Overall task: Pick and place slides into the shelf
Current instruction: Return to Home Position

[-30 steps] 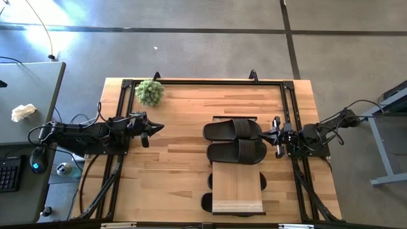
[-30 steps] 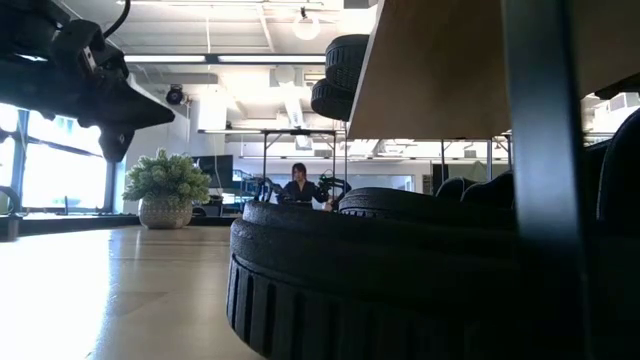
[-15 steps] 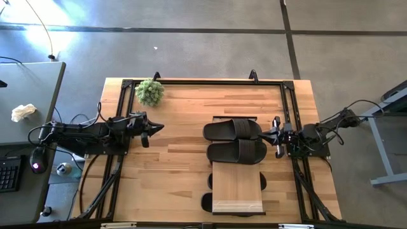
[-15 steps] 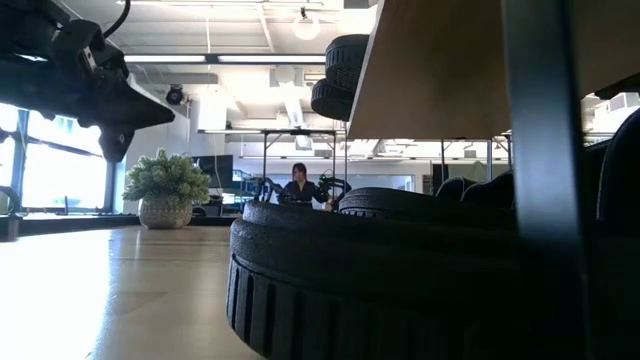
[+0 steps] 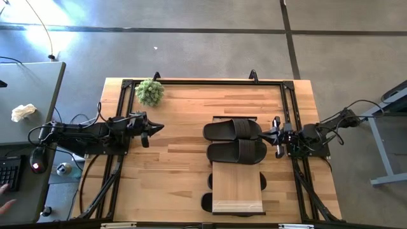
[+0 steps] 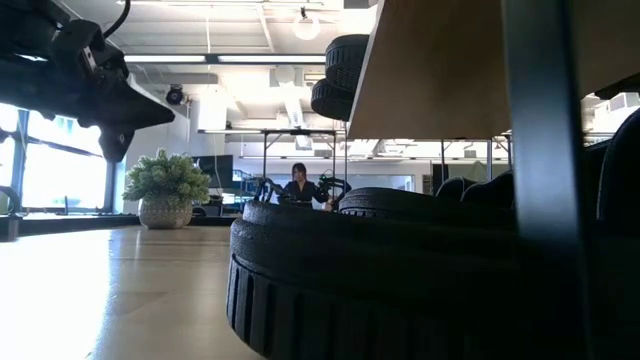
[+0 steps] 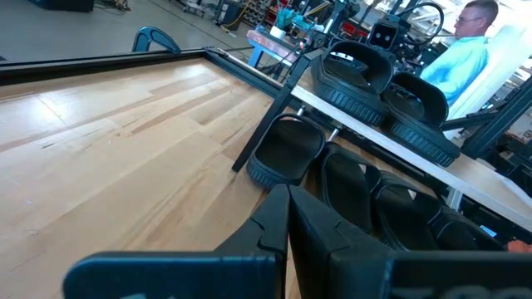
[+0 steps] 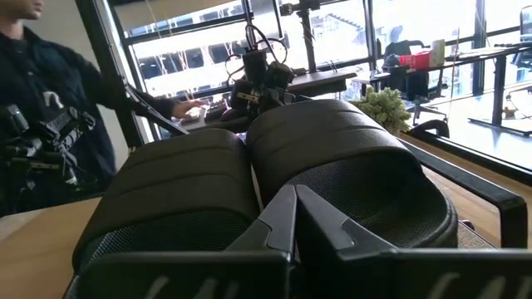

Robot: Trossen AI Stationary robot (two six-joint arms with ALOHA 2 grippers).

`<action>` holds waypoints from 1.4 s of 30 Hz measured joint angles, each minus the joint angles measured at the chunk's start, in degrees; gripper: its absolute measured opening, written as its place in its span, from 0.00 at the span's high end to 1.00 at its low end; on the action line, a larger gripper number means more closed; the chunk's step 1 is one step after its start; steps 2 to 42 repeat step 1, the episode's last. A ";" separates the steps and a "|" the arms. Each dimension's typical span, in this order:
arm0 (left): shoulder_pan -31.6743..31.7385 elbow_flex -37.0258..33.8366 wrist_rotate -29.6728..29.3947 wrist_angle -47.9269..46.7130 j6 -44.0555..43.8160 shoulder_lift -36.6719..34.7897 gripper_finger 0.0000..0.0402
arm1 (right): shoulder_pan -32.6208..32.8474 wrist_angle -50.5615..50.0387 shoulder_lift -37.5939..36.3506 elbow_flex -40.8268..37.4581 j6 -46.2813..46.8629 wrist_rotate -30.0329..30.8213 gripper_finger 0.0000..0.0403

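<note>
The shelf [image 5: 237, 186] is a light-wood plank on a dark frame at the table's right near part. Two black slides [image 5: 232, 129] [image 5: 236, 151] lie side by side on its far end. More slides [image 5: 210, 181] [image 5: 262, 181] rest on the table beneath it, partly hidden by the plank. My right gripper [image 5: 274, 133] is shut, just right of the upper pair; in its wrist view the two slides [image 8: 349, 158] [image 8: 174, 191] fill the space ahead of it [image 8: 294, 208]. My left gripper [image 5: 156, 128] is shut and hovers over bare table at the left, far from the shelf [image 7: 374, 112].
A small potted plant [image 5: 150, 92] stands near the table's far left corner. Bare wood lies between the left gripper and the shelf. A grey desk [image 5: 25, 108] with a keyboard stands left of the table, and a person's hand [image 5: 6, 205] shows there. People are in the room behind.
</note>
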 joint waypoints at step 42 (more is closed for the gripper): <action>0.01 0.00 0.00 0.00 0.00 0.00 1.00 | 0.00 0.01 0.00 0.00 0.00 0.00 1.00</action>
